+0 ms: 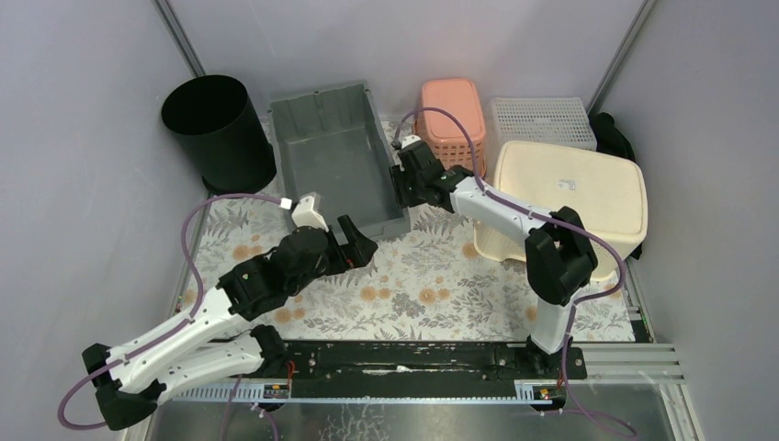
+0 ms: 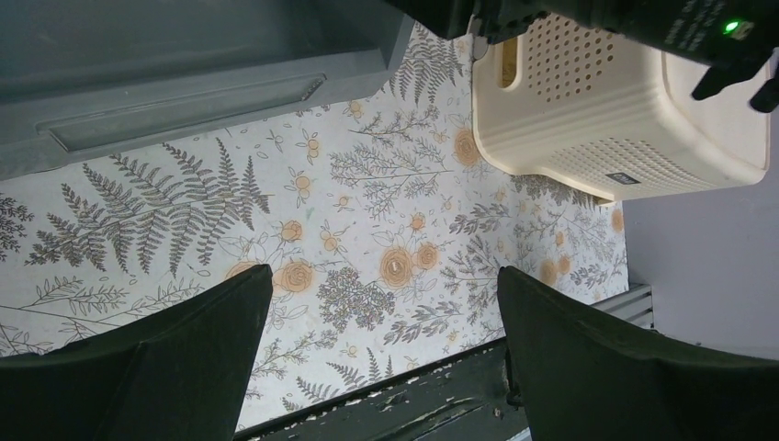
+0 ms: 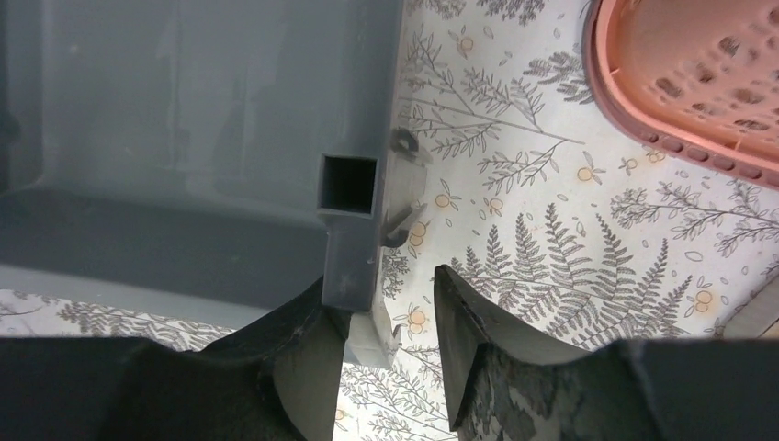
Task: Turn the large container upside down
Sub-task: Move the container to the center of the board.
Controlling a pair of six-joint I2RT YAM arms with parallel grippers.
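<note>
The large grey container (image 1: 335, 152) stands upright and open at the back middle of the flowered mat. My right gripper (image 1: 401, 188) straddles its right wall near the front corner. In the right wrist view the gripper (image 3: 390, 312) is open: one finger rests against the inside of the grey wall (image 3: 354, 239), and the other stands outside with a gap to it. My left gripper (image 1: 360, 246) is open and empty just in front of the container's near right corner. In the left wrist view it (image 2: 381, 303) hovers over the mat, with the container's front wall (image 2: 184, 92) above it.
A black bucket (image 1: 219, 129) stands left of the container. A pink basket (image 1: 452, 112) and a white perforated basket (image 1: 540, 121) stand to the right at the back. A cream basket (image 1: 570, 197) lies upside down at the right, under the right arm.
</note>
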